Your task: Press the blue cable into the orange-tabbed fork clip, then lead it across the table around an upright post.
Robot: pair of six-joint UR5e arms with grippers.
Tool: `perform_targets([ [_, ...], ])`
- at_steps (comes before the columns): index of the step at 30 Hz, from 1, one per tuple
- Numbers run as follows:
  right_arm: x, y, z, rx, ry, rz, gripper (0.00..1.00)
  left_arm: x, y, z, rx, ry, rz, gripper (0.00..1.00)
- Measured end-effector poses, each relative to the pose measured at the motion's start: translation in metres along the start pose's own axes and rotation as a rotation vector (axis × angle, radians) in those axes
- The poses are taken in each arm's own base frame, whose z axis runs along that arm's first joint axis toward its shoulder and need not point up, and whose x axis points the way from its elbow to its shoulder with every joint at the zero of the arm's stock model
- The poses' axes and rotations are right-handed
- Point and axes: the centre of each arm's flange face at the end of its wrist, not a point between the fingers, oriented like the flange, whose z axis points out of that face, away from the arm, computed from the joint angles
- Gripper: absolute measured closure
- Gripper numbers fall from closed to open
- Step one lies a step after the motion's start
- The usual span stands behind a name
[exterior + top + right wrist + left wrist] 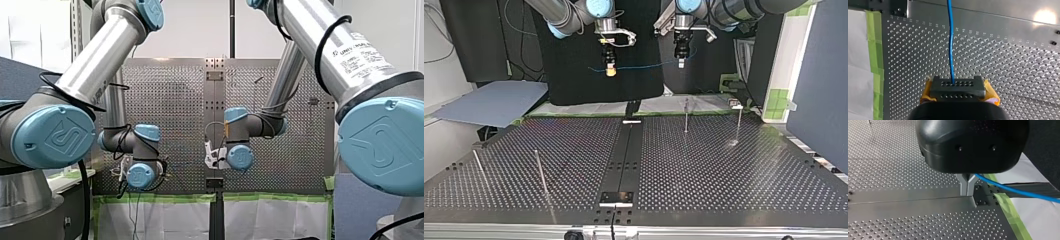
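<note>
Across the table from the arms, looking at them from the far side, I go from left to right. On the perforated table (724,170) two thin upright posts (540,172) stand at the left, with nothing around them. Above and behind them hangs the right gripper (610,73), the one with yellow pads. Its wrist camera shows its jaws closed on the blue cable (644,65), which leaves between the pads and runs straight ahead over the table. A short free end sticks out at its left side. From there the cable goes almost level through the air to the left gripper (681,63), whose metal fingers (967,185) are pressed together with the cable pinched at their upper part. Under this gripper and further right are two more posts (686,116), the right one with a small piece on its top. I cannot find the orange-tabbed fork clip in any view; a small object at the far right edge of the table is too small to name. By my judgement the task is only at its beginning. The cable is lifted and stretched between both grippers, high above the table. The pressing into the clip and the leading around a post are both not yet done.
</note>
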Motion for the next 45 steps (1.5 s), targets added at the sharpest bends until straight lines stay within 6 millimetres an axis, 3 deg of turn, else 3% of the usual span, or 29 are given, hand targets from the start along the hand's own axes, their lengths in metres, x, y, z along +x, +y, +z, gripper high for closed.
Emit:
perform_targets([
  [3, 0.003, 0.002, 0.002, -0.008, 0.002, 0.004, 1.0, -0.002, 0.001, 0.004, -0.001, -0.003, -0.004, 0.99],
  [7, 0.023, 0.01, 0.016, -0.037, 0.031, 0.033, 1.0, -0.014, 0.0, 0.016, -0.009, -0.023, -0.033, 0.99],
  [10, 0.042, 0.013, 0.024, -0.044, 0.057, 0.063, 1.0, -0.028, -0.002, 0.027, -0.009, -0.047, -0.069, 0.99],
  [17, 0.107, 0.013, 0.049, -0.001, 0.186, 0.18, 1.0, -0.058, -0.002, 0.044, -0.015, -0.083, -0.144, 0.99],
  [21, 0.122, 0.01, 0.061, 0.035, 0.221, 0.225, 1.0, -0.07, 0.003, 0.046, -0.022, -0.085, -0.182, 0.99],
  [25, 0.115, 0.005, 0.067, 0.07, 0.213, 0.232, 1.0, -0.082, 0.009, 0.046, -0.03, -0.084, -0.221, 0.99],
  [34, 0.068, -0.008, 0.075, 0.124, 0.162, 0.223, 1.0, -0.112, 0.021, 0.046, -0.044, -0.115, -0.333, 0.99],
  [45, 0.026, -0.024, 0.094, 0.172, 0.129, 0.244, 1.0, -0.098, 0.036, 0.051, -0.097, -0.072, -0.323, 0.99],
])
